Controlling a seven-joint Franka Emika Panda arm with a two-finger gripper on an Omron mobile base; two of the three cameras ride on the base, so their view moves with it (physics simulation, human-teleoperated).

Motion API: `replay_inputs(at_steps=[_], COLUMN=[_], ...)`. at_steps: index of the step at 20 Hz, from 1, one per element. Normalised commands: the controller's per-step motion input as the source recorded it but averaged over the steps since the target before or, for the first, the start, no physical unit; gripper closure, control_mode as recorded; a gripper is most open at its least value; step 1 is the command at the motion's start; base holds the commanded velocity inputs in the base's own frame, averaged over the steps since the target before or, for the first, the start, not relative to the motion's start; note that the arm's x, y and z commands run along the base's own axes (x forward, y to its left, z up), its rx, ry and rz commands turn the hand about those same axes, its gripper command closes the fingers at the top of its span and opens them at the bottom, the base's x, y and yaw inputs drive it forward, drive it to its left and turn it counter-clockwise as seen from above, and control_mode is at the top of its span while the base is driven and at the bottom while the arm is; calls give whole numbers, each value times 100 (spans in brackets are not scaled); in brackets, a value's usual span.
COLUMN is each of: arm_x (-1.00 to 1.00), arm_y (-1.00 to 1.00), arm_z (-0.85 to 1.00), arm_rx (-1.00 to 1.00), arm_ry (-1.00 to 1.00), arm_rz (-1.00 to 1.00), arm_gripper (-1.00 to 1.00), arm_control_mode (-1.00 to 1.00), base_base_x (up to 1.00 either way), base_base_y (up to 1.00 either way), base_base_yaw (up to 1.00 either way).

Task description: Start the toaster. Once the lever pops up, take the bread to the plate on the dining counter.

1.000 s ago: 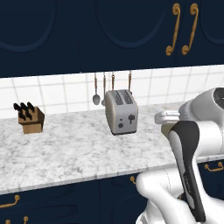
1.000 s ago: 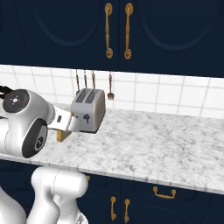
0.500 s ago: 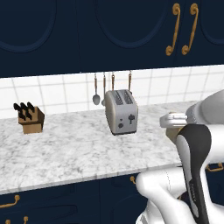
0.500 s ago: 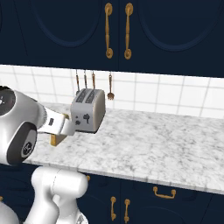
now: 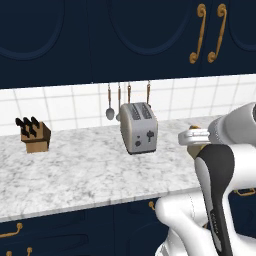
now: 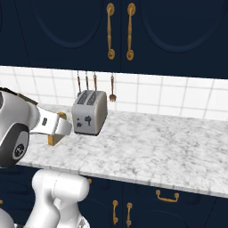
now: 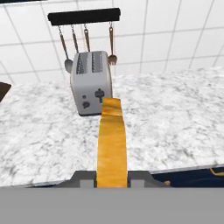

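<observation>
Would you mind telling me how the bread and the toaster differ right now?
The bread is a thin golden-brown slice, while the toaster is a boxy silver-grey appliance. The bread is clamped edge-on in the gripper, off the counter; the toaster stands on the marbled counter below the hanging utensils, apart from the bread.

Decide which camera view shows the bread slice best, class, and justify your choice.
The hand view: the bread stands edge-on, centred, clamped in the shut gripper. In both base views just a brown corner peeks past the arm.
</observation>
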Motion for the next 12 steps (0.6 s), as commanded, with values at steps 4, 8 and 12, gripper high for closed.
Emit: replay_inputs(at_steps=[4,8,12], arm_x=[0,0,0], arm_y=[0,0,0], arm_z=[0,0,0], arm_rx=[0,0,0], arm_ry=[-1,-1,0], arm_rz=[2,1,0], arm_gripper=[100,100,100], arm_control_mode=[-100,-100,100], base_base_x=[0,0,-20], base_base_y=[0,0,0], base_base_yaw=[0,0,0])
